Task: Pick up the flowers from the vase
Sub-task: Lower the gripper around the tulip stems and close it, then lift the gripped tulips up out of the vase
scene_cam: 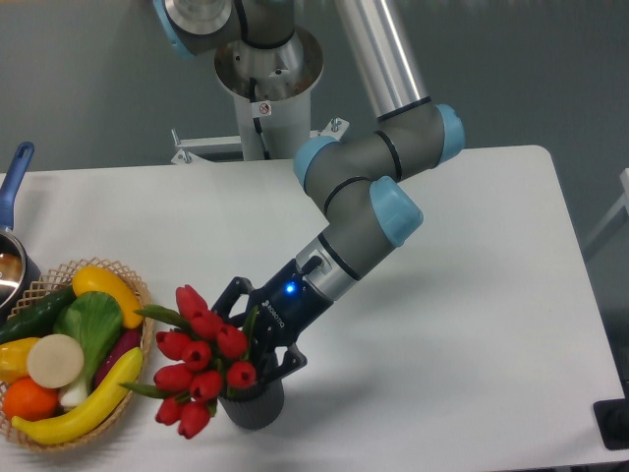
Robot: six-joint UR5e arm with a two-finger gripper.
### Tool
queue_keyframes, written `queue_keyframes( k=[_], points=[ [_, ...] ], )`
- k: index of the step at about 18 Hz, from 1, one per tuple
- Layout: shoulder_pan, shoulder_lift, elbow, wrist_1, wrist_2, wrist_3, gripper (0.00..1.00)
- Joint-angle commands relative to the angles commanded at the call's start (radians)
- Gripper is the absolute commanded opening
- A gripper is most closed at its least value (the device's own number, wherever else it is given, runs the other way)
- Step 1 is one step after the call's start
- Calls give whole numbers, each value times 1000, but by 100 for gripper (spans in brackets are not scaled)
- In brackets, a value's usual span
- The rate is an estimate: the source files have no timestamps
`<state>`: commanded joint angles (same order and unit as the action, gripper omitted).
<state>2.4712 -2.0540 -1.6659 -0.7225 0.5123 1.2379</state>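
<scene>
A white table [472, 295] with rounded corners is filling most of the view, its matte top catching soft, even light and showing only faint shadows. Behind it a plain blue-grey wall [88, 79] is running across the whole background, darker toward the upper left. A pale strip of some furnishing [623, 197] is poking in at the right edge, too cut off to identify, and a small dark object [614, 423] is sitting at the lower right corner.
</scene>
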Motion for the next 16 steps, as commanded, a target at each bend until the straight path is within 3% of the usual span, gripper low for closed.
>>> queue_keyframes(
  k=[4, 9, 16],
  points=[
    [29, 29, 0, -2, -2, -26, 3],
    [31, 78, 21, 0, -24, -152, 3],
    [26, 91, 136, -2, -178, -377, 3]
  ],
)
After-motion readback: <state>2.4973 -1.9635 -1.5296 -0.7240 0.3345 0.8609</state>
